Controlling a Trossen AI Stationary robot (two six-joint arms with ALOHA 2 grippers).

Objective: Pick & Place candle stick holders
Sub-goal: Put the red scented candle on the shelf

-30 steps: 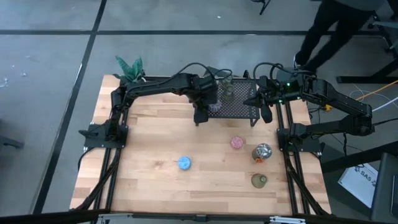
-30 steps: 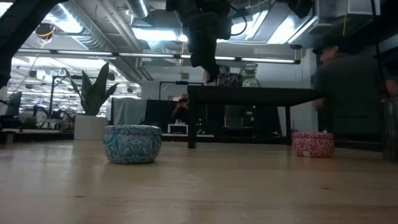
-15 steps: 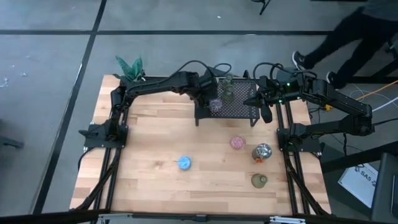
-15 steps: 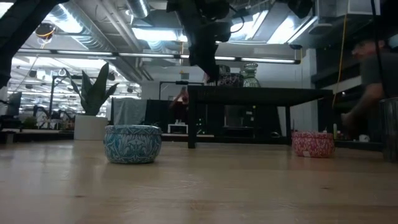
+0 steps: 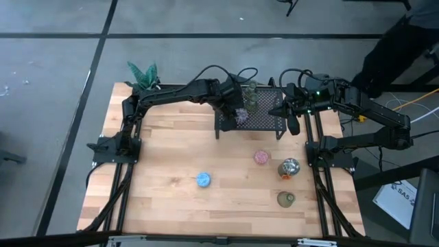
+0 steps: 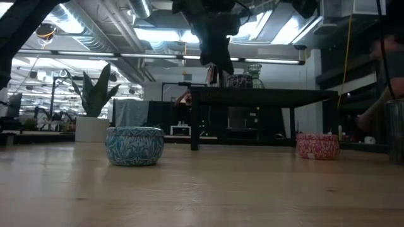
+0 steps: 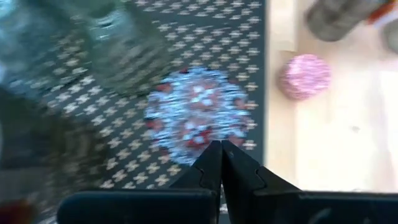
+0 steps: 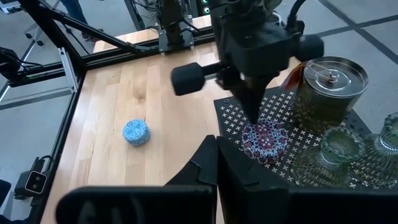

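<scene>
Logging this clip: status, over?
Left gripper shut, empty, above purple-speckled holder on rack. Right gripper shut, waiting beside rack. Nothing blocking.

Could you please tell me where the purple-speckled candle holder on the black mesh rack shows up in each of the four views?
High view: purple-speckled holder on the rack's left part, under the shut left gripper.
Low view: atop the rack, right of the dark gripper.
Left wrist view: centre, just beyond the fingertips.
Right wrist view: low centre, under the left gripper's tip.
Shared landmark: the black mesh rack.
</scene>
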